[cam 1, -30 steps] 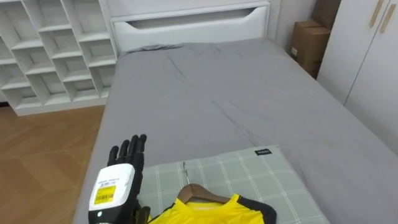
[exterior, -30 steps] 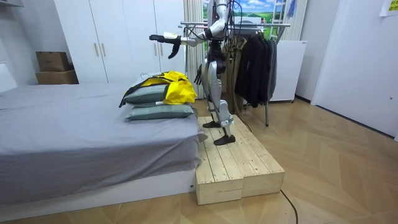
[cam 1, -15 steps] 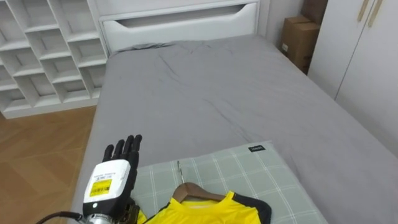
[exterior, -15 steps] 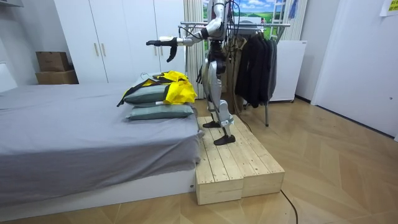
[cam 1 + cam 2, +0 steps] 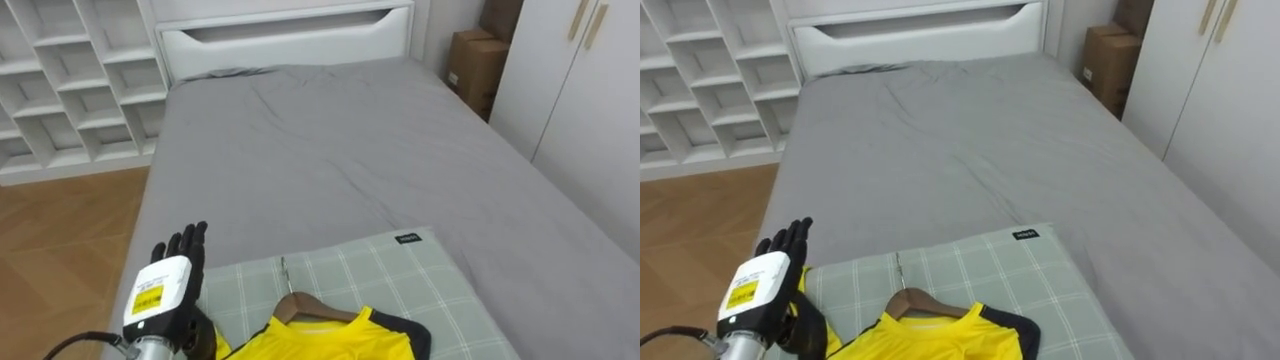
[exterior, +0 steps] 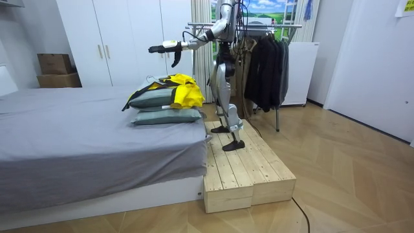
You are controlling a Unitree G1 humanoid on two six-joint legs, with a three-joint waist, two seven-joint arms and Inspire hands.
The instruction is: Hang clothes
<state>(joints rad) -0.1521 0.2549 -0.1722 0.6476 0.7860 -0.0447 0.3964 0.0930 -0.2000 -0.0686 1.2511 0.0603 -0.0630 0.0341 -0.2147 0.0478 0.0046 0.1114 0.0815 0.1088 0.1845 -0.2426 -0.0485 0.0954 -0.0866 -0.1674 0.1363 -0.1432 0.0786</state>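
At the lower edge, one yellow shirt point(image 5: 320, 342) on one wooden hanger point(image 5: 312, 309) lies on a checked pillow point(image 5: 400, 275); the frame cuts off the shirt's lower part. At lower left, the left hand point(image 5: 165, 290) hovers with straight fingers, holding nothing. In the room view, a second pillow point(image 6: 165, 117) lies beneath on the bed point(image 6: 77, 129). The right hand point(image 6: 209, 79) hangs at centre; it is open.

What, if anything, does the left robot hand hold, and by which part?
Nothing. The left robot hand is open, fingers straight, near the shirt.
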